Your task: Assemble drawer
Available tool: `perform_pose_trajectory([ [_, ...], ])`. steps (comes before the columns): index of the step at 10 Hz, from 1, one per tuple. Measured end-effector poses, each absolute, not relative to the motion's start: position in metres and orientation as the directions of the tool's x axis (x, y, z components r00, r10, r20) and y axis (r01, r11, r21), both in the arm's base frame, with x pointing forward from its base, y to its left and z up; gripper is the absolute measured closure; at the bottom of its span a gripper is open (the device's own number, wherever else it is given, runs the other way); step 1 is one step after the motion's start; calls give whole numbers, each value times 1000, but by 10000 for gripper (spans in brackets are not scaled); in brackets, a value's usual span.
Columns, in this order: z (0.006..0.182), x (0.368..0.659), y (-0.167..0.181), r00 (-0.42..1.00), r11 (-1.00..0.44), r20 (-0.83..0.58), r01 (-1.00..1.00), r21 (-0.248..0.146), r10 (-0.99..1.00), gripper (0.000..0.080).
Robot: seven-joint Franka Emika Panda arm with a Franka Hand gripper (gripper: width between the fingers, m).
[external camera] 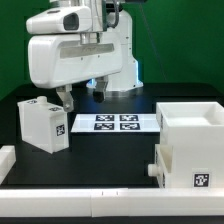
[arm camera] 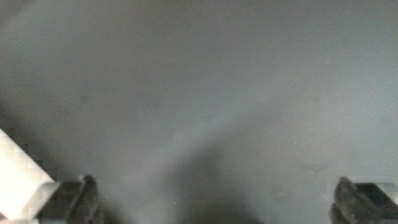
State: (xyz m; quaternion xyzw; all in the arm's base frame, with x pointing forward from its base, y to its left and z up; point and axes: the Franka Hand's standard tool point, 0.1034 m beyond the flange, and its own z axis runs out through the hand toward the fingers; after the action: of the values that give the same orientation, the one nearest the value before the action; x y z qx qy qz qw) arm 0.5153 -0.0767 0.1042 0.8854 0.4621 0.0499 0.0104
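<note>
Our end effector (external camera: 82, 93) hangs with its two dark fingers (arm camera: 71, 203) spread wide. The wrist view shows only bare black bench (arm camera: 214, 90) between them, so it grips nothing.

The small white plastic tray (external camera: 42, 125), a boxy piece with a black-and-white square tag on its side, stands just beside the end effector on the exterior view's left. It looks narrow and oblong, so we see a clear long axis. A white sliver at the wrist view's edge is probably its corner.

The arm reaches forward from the back with its wrist pointing down at the bench.

The marker board (external camera: 112, 123) lies beyond the fingers. Well apart, on the exterior view's right, sits the large white plastic shell (external camera: 195, 135). A knobbed white tray (external camera: 180, 165) stands against its left side, and we cannot tell whether it is seated.
</note>
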Motion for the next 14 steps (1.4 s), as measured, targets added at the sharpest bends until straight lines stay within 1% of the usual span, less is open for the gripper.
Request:
perform_pose_trajectory([
  [1, 104, 515, -77, 568, -572, 78, 818, 63, 820, 150],
  [2, 99, 515, -77, 448, -452, 56, 887, 95, 892, 150],
  [3, 91, 515, -71, 328, -330, 32, 935, 132, 944, 150],
  [4, 83, 511, -63, 294, -296, 36, 942, 161, 955, 150],
  [5, 78, 504, -62, 299, -301, 39, 941, 155, 953, 150],
  [9, 78, 505, -64, 292, -294, 37, 942, 160, 956, 150],
  [10, 77, 503, -65, 178, -179, 22, 956, 231, 984, 150],
  [12, 77, 495, -57, 0, 3, -8, 945, 328, 1000, 150],
  [13, 72, 487, -66, 25, -21, -10, 954, 298, 1000, 150],
  [14, 73, 489, -65, 27, -24, -9, 954, 300, 1000, 150],
])
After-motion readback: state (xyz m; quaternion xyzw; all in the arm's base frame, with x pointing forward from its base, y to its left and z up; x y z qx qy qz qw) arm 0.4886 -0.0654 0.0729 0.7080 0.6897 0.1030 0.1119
